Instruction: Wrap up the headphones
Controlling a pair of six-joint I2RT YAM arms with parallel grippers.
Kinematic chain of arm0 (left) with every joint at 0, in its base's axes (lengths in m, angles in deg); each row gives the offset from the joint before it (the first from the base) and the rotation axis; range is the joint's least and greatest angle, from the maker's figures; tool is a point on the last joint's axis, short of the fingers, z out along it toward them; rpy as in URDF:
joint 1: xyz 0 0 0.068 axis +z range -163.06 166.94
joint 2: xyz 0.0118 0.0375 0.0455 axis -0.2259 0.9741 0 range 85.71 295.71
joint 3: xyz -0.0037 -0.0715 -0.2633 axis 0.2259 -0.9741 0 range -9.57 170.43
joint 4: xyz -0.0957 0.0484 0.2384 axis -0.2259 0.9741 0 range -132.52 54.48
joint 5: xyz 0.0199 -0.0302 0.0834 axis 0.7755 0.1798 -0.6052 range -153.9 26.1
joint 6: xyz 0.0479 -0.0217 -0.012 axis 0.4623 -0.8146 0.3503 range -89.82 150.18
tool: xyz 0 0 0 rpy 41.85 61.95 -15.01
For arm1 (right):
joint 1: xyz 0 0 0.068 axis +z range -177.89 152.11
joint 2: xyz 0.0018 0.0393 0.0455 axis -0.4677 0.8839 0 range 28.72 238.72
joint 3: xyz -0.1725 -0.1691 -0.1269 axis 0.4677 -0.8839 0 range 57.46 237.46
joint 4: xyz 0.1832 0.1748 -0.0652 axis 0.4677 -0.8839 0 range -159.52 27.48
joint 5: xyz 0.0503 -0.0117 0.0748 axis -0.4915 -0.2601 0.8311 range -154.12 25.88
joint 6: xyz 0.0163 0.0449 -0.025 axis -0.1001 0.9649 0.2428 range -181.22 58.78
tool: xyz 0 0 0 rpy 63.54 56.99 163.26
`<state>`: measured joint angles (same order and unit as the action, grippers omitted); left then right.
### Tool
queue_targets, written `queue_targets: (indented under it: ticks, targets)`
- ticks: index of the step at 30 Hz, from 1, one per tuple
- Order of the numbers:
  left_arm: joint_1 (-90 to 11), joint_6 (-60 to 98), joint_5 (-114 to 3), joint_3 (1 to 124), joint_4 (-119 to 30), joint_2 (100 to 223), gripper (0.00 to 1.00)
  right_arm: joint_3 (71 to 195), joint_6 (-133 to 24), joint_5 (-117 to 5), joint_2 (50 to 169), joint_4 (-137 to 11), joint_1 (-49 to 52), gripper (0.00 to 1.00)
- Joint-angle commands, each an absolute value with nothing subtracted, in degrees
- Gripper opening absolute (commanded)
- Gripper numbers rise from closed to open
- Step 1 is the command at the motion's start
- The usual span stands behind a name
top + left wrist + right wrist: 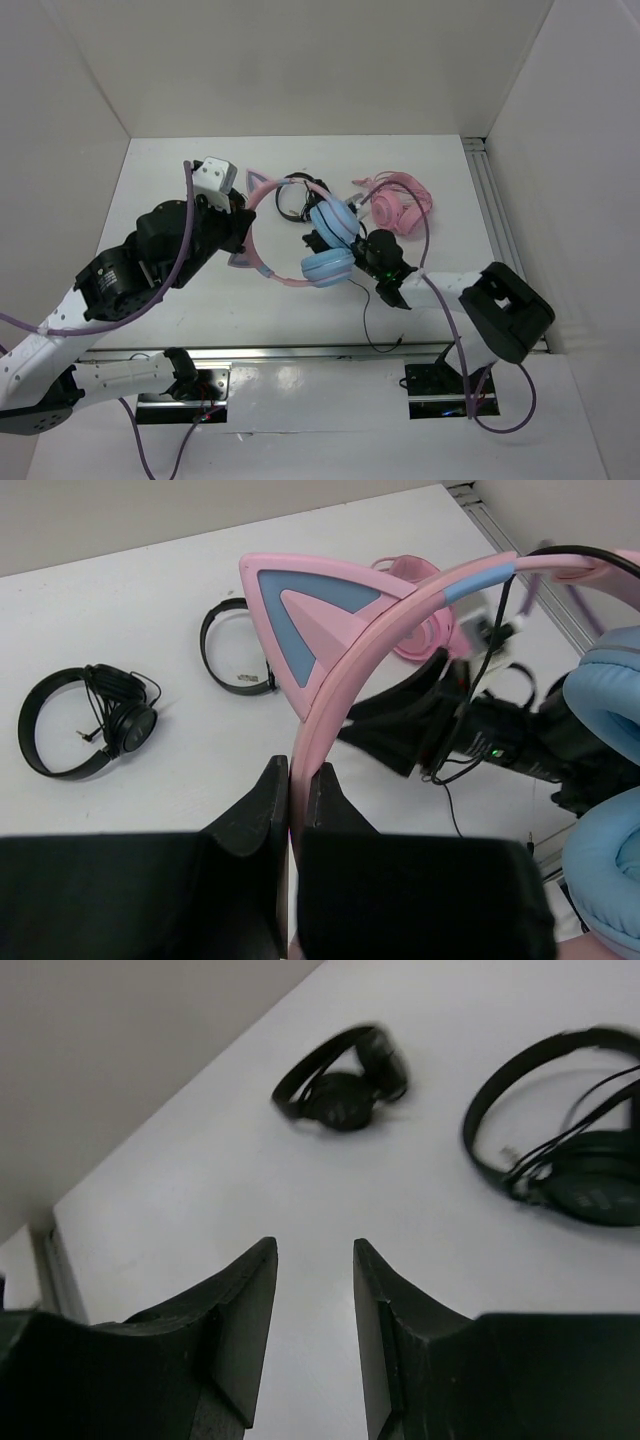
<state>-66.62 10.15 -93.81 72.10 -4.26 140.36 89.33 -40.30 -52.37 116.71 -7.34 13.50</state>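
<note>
My left gripper pinched the headphones by the band, mid-bench. My right gripper stood part open, holding nothing. The cable lay loose toward the near edge, so wrapping seemed hardly begun.

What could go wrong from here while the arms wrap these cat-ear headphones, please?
The left gripper pinches only the thin pink headband, so the headphones may swing or slip out. The loose black cable runs close by the open, empty right gripper and might snag on it. The all-pink headphones lie close and could be dragged along.
</note>
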Motion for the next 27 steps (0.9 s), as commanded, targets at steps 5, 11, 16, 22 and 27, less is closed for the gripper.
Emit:
queue_targets:
  ticks: [5,11,16,22,27]
  targets:
    - [-66.3,5.7,-97.2,74.5,-9.7,138.9,0.00,89.3,-34.1,-91.3,104.7,-14.5,12.9,0.44]
    - [-66.3,4.5,-99.1,74.0,-8.2,138.9,0.00,82.5,-39.8,-83.5,94.2,-14.4,10.6,0.64]
    - [-66.3,4.5,-100.1,75.2,-7.1,138.9,0.00,76.7,-52.4,-50.7,89.2,-14.6,9.2,0.66]
    - [-66.3,4.0,-100.1,75.7,-6.6,138.9,0.00,79.3,-55.2,-37.8,89.7,-22.9,9.8,0.66]
    - [-66.3,3.5,-99.6,75.7,-6.6,138.9,0.00,80.2,-55.8,-38.4,93.8,-20.2,11.0,0.66]
